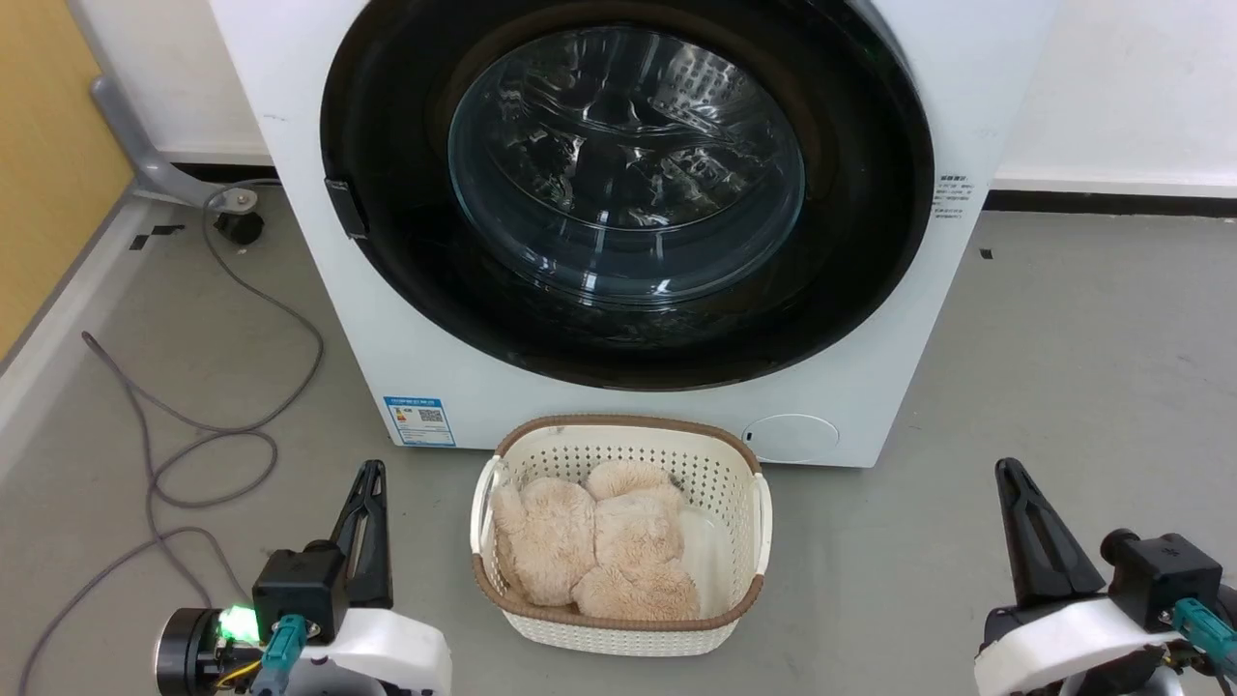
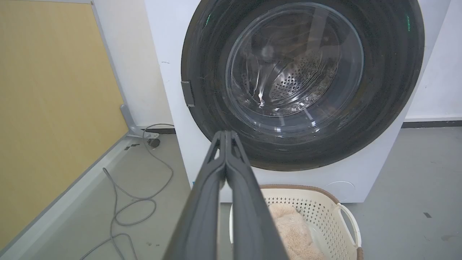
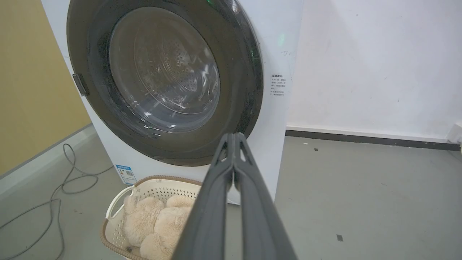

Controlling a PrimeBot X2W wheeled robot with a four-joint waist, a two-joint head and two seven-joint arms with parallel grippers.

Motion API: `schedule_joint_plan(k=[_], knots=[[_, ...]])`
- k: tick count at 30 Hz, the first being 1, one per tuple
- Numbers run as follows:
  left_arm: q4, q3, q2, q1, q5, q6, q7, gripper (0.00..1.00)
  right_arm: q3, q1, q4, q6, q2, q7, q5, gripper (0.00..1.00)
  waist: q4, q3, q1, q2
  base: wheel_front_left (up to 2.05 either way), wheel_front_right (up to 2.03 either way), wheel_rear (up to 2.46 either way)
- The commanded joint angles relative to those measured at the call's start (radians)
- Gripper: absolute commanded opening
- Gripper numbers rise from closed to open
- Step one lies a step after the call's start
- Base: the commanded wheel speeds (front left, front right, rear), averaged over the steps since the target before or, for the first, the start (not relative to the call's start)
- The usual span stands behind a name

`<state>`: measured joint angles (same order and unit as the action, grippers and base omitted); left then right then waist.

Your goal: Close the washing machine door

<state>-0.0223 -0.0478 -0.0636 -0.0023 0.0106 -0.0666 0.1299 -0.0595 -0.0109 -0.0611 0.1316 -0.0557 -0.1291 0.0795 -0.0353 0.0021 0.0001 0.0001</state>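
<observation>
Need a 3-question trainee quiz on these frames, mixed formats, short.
1. True or false: the washing machine door looks shut against the washing machine.
2. What lies in the laundry basket on the floor in front? A) folded towels B) a beige plush toy C) bottles
3. Fill in: the left gripper and the right gripper both have their fingers pressed ____.

Key: 1 true; 2 B; 3 together.
</observation>
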Motion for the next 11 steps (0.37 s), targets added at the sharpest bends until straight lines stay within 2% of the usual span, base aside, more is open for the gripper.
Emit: schedule_joint_plan(k=[1,11], knots=[[0.005,0.005,0.002,0.001,-0.005,0.01,-0.009,0.0,0.004,0.006,0.008,0.0,0.003,0.008,-0.008,0.0,0.001,0.0,-0.0001,-0.0001,0.0,0.0,0.0],[0.008,0.013,0.004,0.001,-0.006,0.019,-0.029,0.0,0.014,0.007,0.017,-0.001,0.003,0.028,-0.02,0.0,0.007,0.0,-0.0001,-0.0001,0.0,0.0,0.0]])
